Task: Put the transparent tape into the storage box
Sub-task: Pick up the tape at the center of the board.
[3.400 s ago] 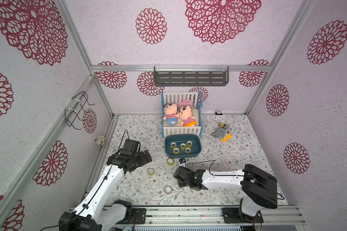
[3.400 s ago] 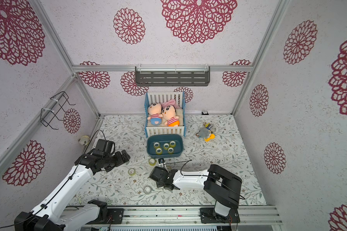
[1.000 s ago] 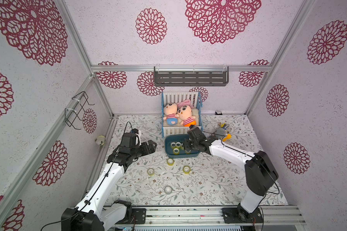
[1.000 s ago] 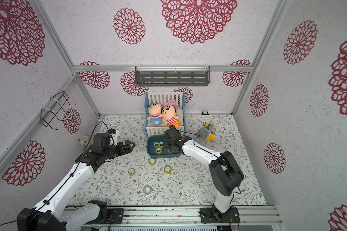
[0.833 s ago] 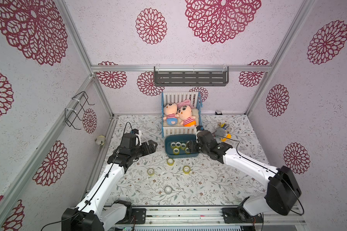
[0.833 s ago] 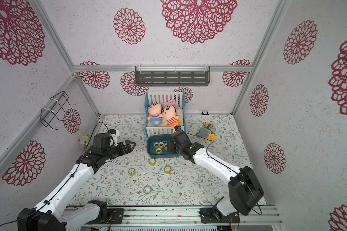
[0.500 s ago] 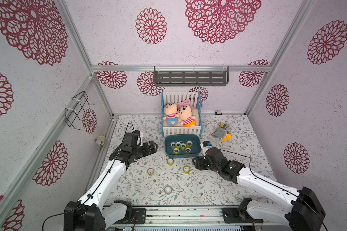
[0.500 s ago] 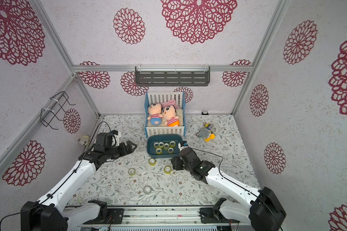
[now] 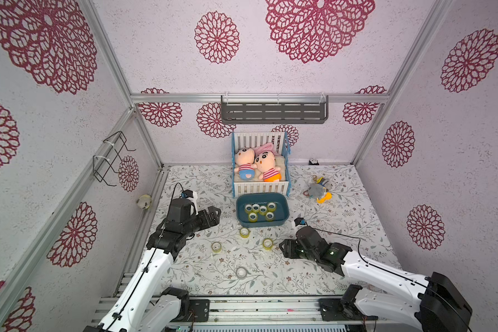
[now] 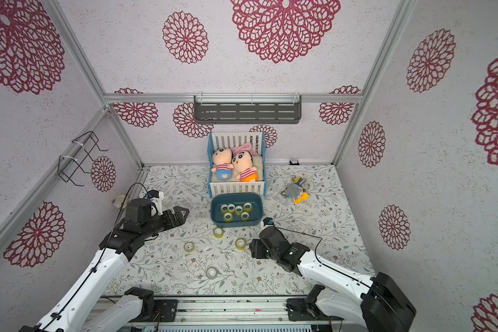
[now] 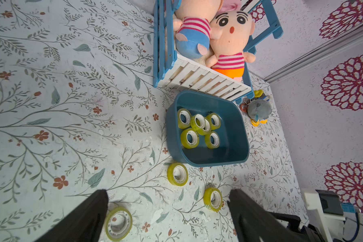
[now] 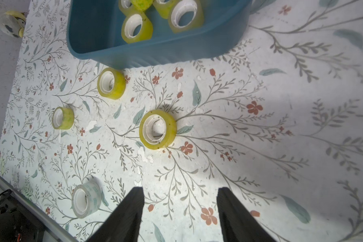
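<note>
The transparent tape roll (image 12: 157, 129) lies flat on the worktop (image 12: 260, 146), core opening upward, a little short of the near wall of the storage box (image 9: 261, 224). The right hand (image 12: 179, 190) stands open and empty. The roll sits straight ahead of its jaws, on the line toward the box. The left hand (image 9: 214, 214), also open and empty, hangs off the box's left side (farther from this roll). The right arm looks the better placed for this pick.

i see bright, even light, yet just ahead of my right pincer (image 12: 180, 189) the storage box (image 12: 155, 52) smears with blur.
</note>
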